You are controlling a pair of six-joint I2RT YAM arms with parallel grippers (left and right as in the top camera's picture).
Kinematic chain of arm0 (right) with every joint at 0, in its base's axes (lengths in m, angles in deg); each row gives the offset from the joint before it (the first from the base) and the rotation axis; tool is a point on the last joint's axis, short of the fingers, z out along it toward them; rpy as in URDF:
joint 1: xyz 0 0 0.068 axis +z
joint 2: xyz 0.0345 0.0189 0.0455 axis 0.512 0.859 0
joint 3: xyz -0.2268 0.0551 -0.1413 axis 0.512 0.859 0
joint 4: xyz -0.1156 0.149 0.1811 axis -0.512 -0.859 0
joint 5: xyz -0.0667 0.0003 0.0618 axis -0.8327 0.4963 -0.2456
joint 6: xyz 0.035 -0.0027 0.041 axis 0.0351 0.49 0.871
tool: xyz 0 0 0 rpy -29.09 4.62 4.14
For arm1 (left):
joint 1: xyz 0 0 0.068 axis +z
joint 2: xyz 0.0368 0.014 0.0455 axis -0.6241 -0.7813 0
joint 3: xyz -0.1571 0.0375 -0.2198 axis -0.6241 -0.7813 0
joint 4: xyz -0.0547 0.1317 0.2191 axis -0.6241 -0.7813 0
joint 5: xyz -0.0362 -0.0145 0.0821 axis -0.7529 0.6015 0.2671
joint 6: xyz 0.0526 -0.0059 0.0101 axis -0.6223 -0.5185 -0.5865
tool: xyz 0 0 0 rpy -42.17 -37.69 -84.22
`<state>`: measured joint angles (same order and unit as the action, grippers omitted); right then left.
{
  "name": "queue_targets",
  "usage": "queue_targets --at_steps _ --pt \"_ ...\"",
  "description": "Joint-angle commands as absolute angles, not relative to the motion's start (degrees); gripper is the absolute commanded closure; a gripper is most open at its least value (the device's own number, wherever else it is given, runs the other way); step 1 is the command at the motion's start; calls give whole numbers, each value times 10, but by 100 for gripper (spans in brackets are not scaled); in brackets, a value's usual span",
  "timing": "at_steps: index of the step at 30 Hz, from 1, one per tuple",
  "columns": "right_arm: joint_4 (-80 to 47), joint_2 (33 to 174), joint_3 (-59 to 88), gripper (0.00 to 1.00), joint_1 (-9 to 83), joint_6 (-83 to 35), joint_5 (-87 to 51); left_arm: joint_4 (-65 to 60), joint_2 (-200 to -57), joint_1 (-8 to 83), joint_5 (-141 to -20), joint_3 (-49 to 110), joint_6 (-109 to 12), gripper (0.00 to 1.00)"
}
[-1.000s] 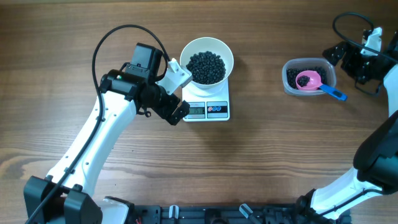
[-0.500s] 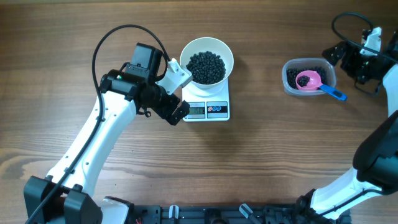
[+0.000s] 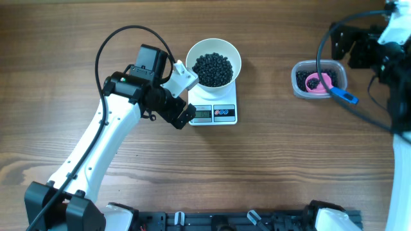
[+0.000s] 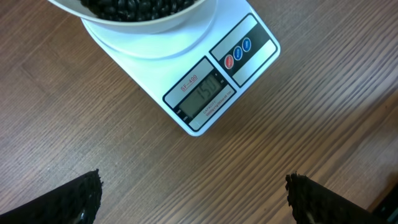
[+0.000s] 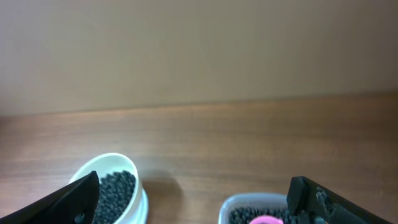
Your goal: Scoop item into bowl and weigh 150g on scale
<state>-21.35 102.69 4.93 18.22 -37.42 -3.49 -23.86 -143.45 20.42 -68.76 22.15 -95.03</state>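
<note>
The white bowl [image 3: 214,48] stands on the scale [image 3: 225,114], holding a heap of the black beads [image 3: 213,68]. In the left wrist view the scale [image 4: 249,46] has its display [image 4: 204,95] lit, with the bowl [image 4: 143,22] above it. My left gripper [image 3: 191,97] is open at the scale's left edge, its fingers [image 4: 78,199] wide over bare wood. My right gripper [image 3: 348,47] is open and raised at the far right, beyond the clear tub [image 3: 299,82]. From that wrist I see the bowl [image 5: 93,174] and the tub [image 5: 239,205].
The clear tub holds more black beads [image 3: 302,78] and a pink scoop [image 3: 317,82] whose blue handle [image 3: 345,97] sticks out over the right rim. A black cable [image 3: 324,45] loops near the right arm. Bare wooden table lies between scale and tub.
The right arm has lifted and swung away from beside the tub, toward the table's far right corner. The left arm, bowl, scale and scoop have not moved.
</note>
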Motion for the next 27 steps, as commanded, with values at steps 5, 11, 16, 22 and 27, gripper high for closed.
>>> queue_targets --at_steps 5,11,16,22,27 --pt "-243 909 45 0 186 -376 -60 -239 -1437 208 -696 226 -959 0" --pt "-266 823 45 0 186 -348 -16 -239 -1437 208 -696 226 -959 0" --pt "-277 772 45 0 186 -348 -16 -239 -1437 208 -696 226 -959 0" --pt "-265 693 100 0 186 -349 -16 -239 -1437 208 -696 226 -959 0" --pt "-171 599 217 0 186 -349 -16 -239 -1437 208 -696 226 -959 0"
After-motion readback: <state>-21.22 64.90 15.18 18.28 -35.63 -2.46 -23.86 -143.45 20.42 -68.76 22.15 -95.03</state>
